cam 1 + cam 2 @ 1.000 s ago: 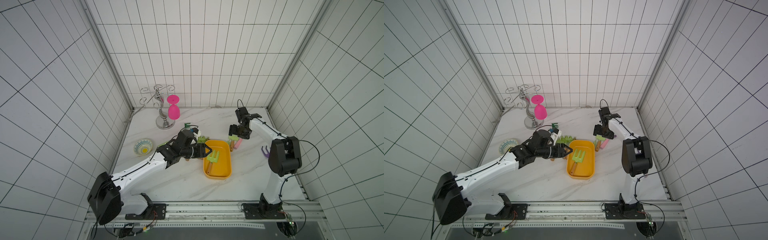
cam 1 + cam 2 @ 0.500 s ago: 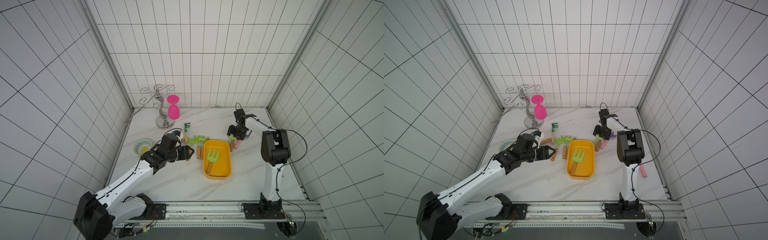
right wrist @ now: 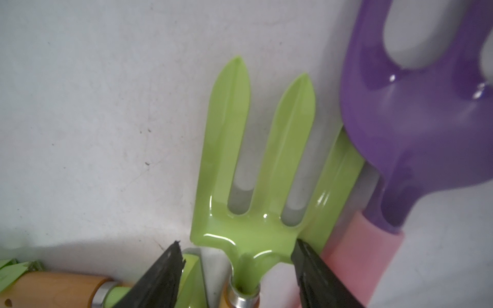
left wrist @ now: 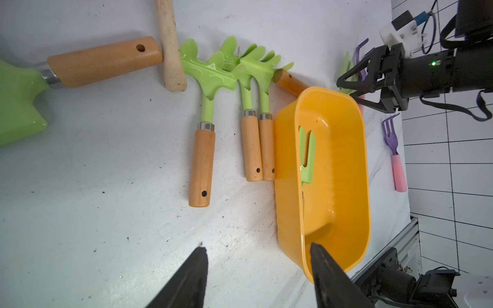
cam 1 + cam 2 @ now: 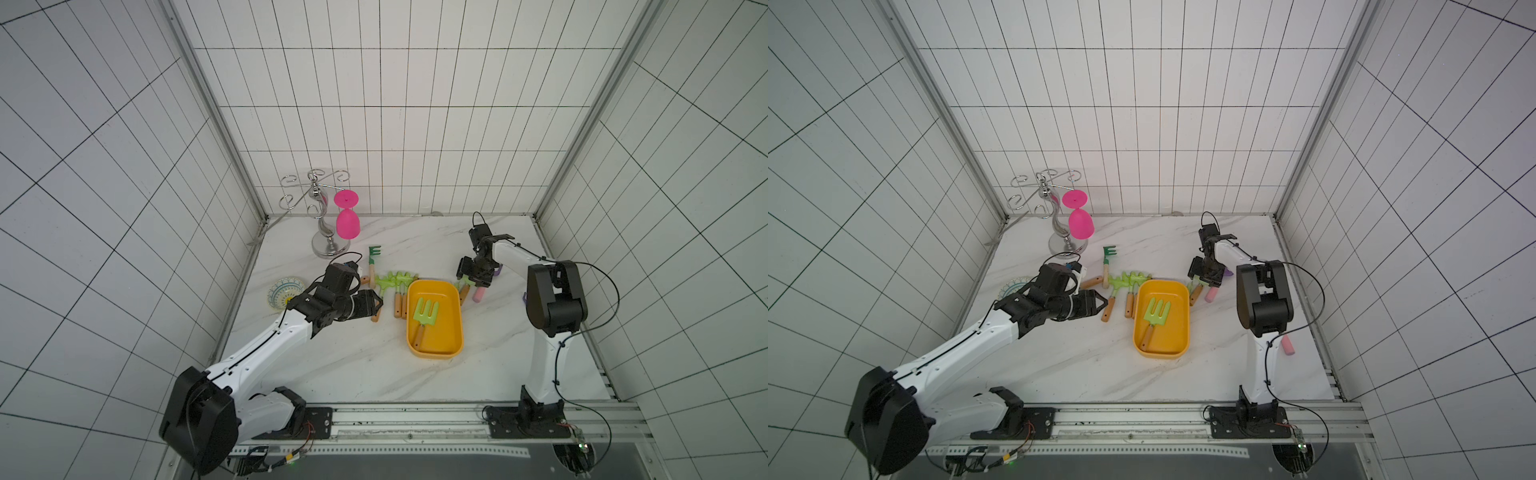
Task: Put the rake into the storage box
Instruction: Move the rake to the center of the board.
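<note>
A white marbled tabletop point(image 5: 365, 365) was seen in both top views. On it lay the shallow yellow-orange plastic storage box point(image 5: 453, 332), with one light-green fork-shaped tool with a wooden handle point(image 5: 424, 313) already inside. Just beside the box, a row of light-green plastic rakes with wooden handles point(image 4: 210, 80) was lying; the nearest handles touched the box wall. The left gripper point(image 4: 257, 269) was held open and empty above the table, near the box end. The right gripper point(image 3: 237, 262) was open around the neck of a green three-tined fork point(image 3: 256, 170), beside a purple fork with a pink handle point(image 3: 416, 114); no grip was seen. A wrong tool could be taken, since forks and rakes look alike, and neighbouring handles could be dragged along.
</note>
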You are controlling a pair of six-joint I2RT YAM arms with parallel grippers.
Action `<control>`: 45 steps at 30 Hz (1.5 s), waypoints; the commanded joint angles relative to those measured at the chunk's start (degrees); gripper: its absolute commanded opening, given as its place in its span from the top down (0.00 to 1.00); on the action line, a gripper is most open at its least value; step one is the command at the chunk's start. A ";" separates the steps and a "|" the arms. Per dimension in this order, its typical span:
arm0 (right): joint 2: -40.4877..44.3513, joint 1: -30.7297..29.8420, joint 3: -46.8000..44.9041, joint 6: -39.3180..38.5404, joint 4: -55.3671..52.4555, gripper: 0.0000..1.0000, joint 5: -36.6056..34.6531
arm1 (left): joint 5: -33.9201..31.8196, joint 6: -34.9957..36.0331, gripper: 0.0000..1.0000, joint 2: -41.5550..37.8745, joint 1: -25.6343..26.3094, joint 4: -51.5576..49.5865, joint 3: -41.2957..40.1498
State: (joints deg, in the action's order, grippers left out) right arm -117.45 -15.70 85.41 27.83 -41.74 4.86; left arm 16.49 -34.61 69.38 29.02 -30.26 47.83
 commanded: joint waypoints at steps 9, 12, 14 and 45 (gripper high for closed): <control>-3.71 1.64 6.26 -13.11 -10.18 0.26 -8.17 | 0.82 1.92 0.37 -0.04 -1.15 -1.15 2.05; -3.06 1.64 9.42 -13.97 -10.70 0.23 -9.08 | 0.75 1.92 0.37 0.05 -1.41 -1.47 2.09; -0.61 1.55 9.65 -12.69 -10.71 0.21 -8.71 | 0.80 1.96 0.37 -0.11 -1.34 -1.64 2.09; 13.49 -2.67 -14.20 -2.62 -2.69 0.47 -6.31 | 3.20 3.39 0.38 -3.90 -1.34 -2.26 1.03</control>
State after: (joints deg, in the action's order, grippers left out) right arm -104.05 -18.72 72.64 24.27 -44.75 0.27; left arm 19.57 -32.32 66.63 27.90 -32.16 48.42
